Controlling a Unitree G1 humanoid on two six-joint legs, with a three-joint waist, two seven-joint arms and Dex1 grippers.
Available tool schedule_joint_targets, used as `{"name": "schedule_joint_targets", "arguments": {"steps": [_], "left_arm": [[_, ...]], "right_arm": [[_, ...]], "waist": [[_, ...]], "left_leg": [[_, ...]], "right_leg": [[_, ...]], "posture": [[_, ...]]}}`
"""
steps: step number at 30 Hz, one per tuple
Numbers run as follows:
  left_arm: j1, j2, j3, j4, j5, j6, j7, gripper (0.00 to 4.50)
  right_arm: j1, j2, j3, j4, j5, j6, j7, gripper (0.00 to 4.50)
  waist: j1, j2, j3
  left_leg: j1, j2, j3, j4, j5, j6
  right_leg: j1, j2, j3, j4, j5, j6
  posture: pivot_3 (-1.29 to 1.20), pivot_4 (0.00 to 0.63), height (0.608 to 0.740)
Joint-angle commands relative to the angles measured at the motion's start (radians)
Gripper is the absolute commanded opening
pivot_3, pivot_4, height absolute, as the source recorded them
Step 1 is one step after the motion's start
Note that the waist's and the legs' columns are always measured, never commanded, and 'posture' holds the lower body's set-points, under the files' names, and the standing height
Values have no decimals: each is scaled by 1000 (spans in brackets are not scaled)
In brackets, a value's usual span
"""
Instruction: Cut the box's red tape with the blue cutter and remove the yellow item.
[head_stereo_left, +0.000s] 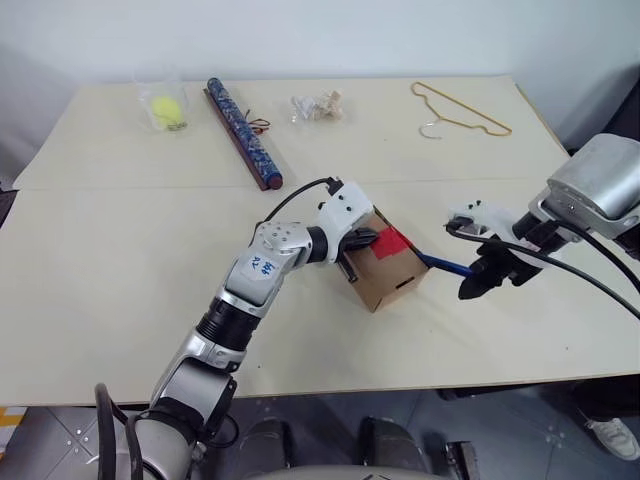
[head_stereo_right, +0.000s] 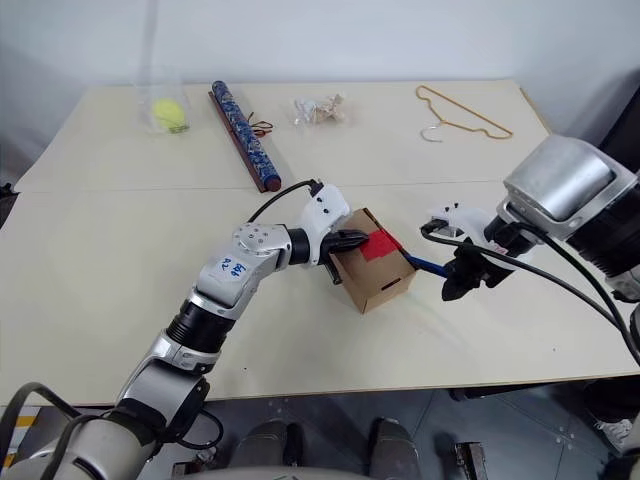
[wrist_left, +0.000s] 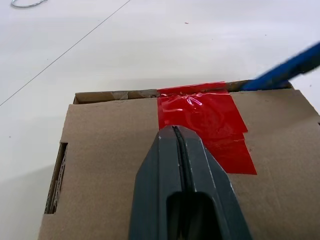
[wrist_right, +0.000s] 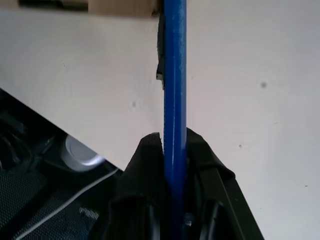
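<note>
We see the box on the bench, red tape on its top. Our left hand, fingers together, presses that top. Our right hand is clamped on the blue cutter, whose tip reaches the box's edge.
</note>
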Motion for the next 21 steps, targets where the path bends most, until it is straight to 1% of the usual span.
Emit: {"name": "schedule_joint_targets", "arguments": {"steps": [1,6,11,14,17,18,21], "left_arm": [[31,2,-22,35,17,31,6,0],[30,-1,-23,37,17,28,5,0],[37,4,-23,26,16,30,2,0],[42,9,-14,17,7,3,-13,0],[45,22,13,0,-24,-53,-58,0],[46,26,31,-10,-42,-63,-74,0],[47,36,61,-21,-71,-77,-98,0]], "right_arm": [[-11,-34,7,-22,-5,9,32,168],[-19,-59,17,-46,16,9,59,168],[-32,-146,-4,-112,10,9,132,168],[-9,-183,-111,-111,13,3,182,168],[35,-201,-255,-49,8,-27,193,168],[66,-209,-314,-32,0,-61,189,168],[149,-221,-436,-21,-18,-122,184,168]], "waist": [[0,0,0],[0,0,0],[0,0,0],[-1,0,0],[-1,0,0],[-1,0,0],[0,0,0]], "left_leg": [[0,0,0,0,0,0],[0,0,0,0,0,0],[0,0,0,0,0,0],[0,0,0,0,-1,0],[0,0,0,1,-1,0],[0,0,0,1,-1,0],[-1,0,1,0,-1,0]], "right_leg": [[0,0,0,0,0,0],[0,0,0,0,0,0],[0,0,0,0,0,0],[0,0,0,-2,0,0],[-1,0,0,-3,0,0],[-1,0,0,-3,0,0],[-1,0,0,0,0,0]], "posture": [[0,150,740],[0,150,740],[0,150,740],[0,150,740],[0,150,740],[0,150,740],[0,150,740]]}}
